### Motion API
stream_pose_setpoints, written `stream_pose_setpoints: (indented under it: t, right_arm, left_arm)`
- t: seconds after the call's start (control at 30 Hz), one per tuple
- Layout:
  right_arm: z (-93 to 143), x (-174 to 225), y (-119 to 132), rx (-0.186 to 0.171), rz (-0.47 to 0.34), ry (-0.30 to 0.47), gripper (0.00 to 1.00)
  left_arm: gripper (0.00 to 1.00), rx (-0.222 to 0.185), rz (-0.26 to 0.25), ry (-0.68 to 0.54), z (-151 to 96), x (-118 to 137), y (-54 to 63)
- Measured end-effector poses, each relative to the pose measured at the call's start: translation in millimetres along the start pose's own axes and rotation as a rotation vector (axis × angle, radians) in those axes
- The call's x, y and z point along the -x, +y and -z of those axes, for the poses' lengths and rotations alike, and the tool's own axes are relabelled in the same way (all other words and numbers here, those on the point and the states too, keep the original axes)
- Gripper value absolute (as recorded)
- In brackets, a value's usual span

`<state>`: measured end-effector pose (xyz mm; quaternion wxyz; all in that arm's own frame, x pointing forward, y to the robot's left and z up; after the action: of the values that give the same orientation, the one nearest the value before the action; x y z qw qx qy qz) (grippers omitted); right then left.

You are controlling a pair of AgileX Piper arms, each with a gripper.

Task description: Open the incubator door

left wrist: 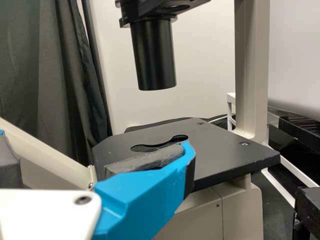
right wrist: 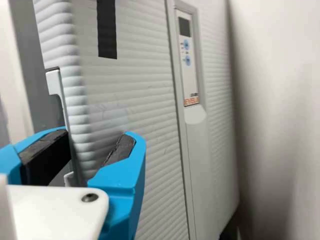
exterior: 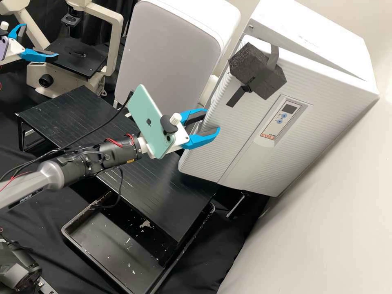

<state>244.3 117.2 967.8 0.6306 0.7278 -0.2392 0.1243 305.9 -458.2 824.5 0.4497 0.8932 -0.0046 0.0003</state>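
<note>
The white ribbed incubator [exterior: 241, 134] stands at the right of the high view, its door's side edge towards my right gripper [exterior: 211, 119]. This gripper is open, one finger on each side of that edge. In the right wrist view my right gripper [right wrist: 97, 137] spans the ribbed door edge [right wrist: 77, 107], with a pale handle-like strip [right wrist: 56, 86] beside it; I cannot tell whether the pads touch. My left gripper [exterior: 41, 40] is open by the microscope at the far left. In the left wrist view my left gripper [left wrist: 97, 142] has nothing between its fingers.
A black foam block is strapped to the incubator's upper front. A white box with a grey face [exterior: 167, 49] stands beside it. The microscope stage [left wrist: 225, 155] is near my left gripper. A slatted black platform [exterior: 73, 114] and a black tray [exterior: 106, 241] lie below.
</note>
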Motion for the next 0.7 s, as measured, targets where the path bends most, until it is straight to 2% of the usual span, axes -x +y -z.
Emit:
stream_pose_setpoints:
  t: [0.17, 0.33, 0.43, 0.53, 0.6, 0.63, 0.7]
  right_arm:
    - [-1, 19, 8, -0.019, -0.099, -0.029, 0.0]
    - [-5, 41, 32, -0.033, -0.292, -0.065, 0.0]
    - [-5, 57, 49, -0.034, -0.44, -0.059, 0.0]
    - [-5, 66, 53, -0.05, -0.465, -0.043, 0.0]
    - [-4, 68, 51, -0.056, -0.454, -0.031, 0.0]
    - [-4, 69, 50, -0.057, -0.448, -0.029, 1.0]
    - [-3, 68, 48, -0.058, -0.433, -0.025, 1.0]
  left_arm:
    - [1.0, 0.0, 0.0, 0.0, 0, 0, 0.0]
    - [1.0, 0.0, 0.0, 0.0, 0, 0, 0.0]
    - [1.0, 0.0, 0.0, 0.0, 0, 0, 0.0]
    - [1.0, 0.0, 0.0, 0.0, 0, 0, 0.0]
    - [1.0, 0.0, 0.0, 0.0, 0, 0, 0.0]
    - [1.0, 0.0, 0.0, 0.0, 0, 0, 0.0]
    - [1.0, 0.0, 0.0, 0.0, 0, 0, 0.0]
